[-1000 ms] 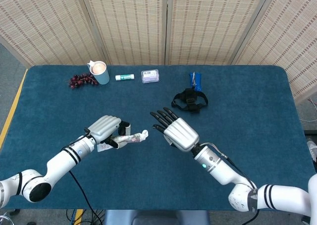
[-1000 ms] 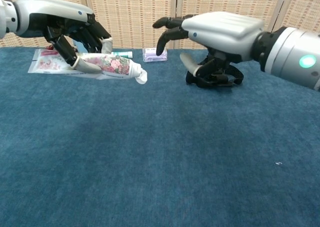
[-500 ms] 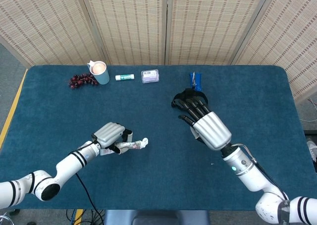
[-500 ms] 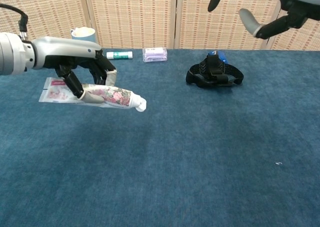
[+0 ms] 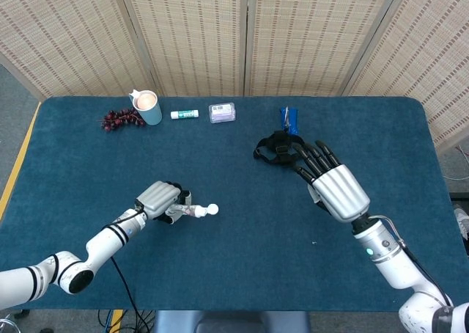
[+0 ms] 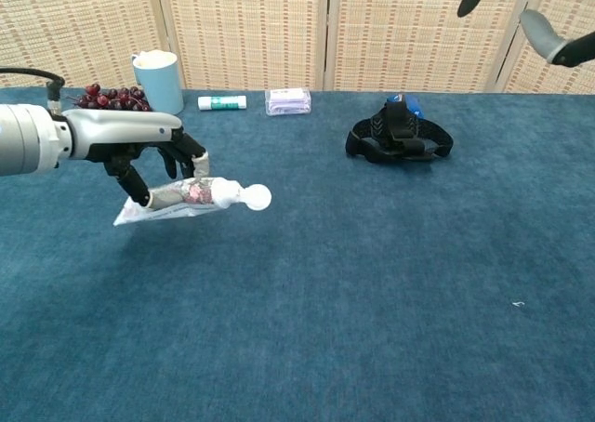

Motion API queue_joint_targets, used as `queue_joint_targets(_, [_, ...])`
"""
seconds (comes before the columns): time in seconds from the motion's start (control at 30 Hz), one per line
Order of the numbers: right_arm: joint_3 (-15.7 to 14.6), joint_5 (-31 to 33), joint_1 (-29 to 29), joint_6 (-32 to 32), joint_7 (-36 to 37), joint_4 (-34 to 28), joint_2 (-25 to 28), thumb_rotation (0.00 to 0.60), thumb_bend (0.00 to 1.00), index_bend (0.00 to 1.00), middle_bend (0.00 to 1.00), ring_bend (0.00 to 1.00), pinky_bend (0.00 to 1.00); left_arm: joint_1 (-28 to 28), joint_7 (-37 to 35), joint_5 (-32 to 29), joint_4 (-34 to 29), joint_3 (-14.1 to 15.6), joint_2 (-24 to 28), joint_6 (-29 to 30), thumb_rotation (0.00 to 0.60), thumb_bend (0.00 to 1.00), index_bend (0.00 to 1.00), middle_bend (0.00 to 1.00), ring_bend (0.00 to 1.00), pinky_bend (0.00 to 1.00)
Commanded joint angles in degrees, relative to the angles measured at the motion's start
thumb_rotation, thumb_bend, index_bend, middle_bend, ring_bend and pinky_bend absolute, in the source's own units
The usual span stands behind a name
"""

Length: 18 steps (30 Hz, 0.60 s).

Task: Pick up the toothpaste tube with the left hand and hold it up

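My left hand [image 5: 160,199] [image 6: 149,160] grips the toothpaste tube [image 6: 181,197] [image 5: 189,211] around its middle, low over the blue table. The tube has a flowered print and a white cap [image 6: 257,197] that points right, toward the table's centre; its flat tail sticks out behind the hand. My right hand [image 5: 333,185] is raised over the right half of the table, fingers spread, holding nothing. In the chest view only its fingertips [image 6: 544,33] show at the top right corner.
A black strap bundle [image 5: 280,148] [image 6: 400,136] lies just beyond the right hand, with a blue packet [image 5: 289,118] behind it. Along the back edge stand a light-blue cup [image 5: 149,106], dark grapes [image 5: 119,118], a small white-green tube [image 5: 184,114] and a small clear box [image 5: 222,112].
The left hand has come down with the tube, whose cap now points more toward the camera. The right hand has swung right and upward, away from the tube.
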Motion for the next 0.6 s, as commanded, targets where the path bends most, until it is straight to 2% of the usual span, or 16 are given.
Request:
queue_joint_targets(0.03, [0.06, 0.3, -0.57, 0.23, 0.17, 0.24, 0.47, 0.6, 0.63, 0.3, 0.0, 0.0, 0.0, 0.26, 1.39, -1.13, -0.42, 0.57, 0.86, -0.48, 0.6, 0.4, 0.3, 0.39, 0.2, 0.23])
queue_joint_targets(0.2, [0.16, 0.85, -1.85, 0.98, 0.48, 0.83, 1.53, 0.6, 0.63, 0.3, 0.0, 0.0, 0.0, 0.9, 2.98, -3.17, -3.55, 1.2, 3.91, -0.89, 0.6, 0.4, 0.16, 0.28, 0.13, 0.19])
queue_joint_targets(0.3, [-0.27, 1.16, -3.16, 1.67, 0.64, 0.92, 2.52, 0.6, 0.63, 0.3, 0.0, 0.0, 0.0, 2.48, 3.24, -3.86, -6.39, 1.24, 6.45, 1.41, 0.6, 0.4, 0.12, 0.25, 0.11, 0.18])
queue_joint_targets(0.43, [-1.2, 2.86, -5.9, 2.77, 1.53, 0.65, 4.62, 0.6, 0.6, 0.26, 0.0, 0.0, 0.0, 8.02, 3.22, -2.6, -9.63, 1.42, 9.27, 11.09, 0.6, 0.36, 0.11, 0.24, 0.11, 0.18])
queue_joint_targets(0.53, [-2.12, 4.83, -8.33, 3.51, 2.61, 0.44, 6.12, 0.6, 0.54, 0.16, 0.0, 0.0, 0.0, 12.99, 3.54, -0.67, -10.38, 2.23, 10.46, 19.28, 0.6, 0.32, 0.11, 0.24, 0.11, 0.18])
queue_joint_targets(0.6, [-2.7, 5.6, -9.94, 4.38, 3.35, 0.6, 6.72, 0.6, 0.53, 0.11, 0.0, 0.0, 0.0, 15.97, 3.75, 0.79, -10.14, 2.81, 10.77, 24.12, 0.6, 0.31, 0.12, 0.24, 0.11, 0.18])
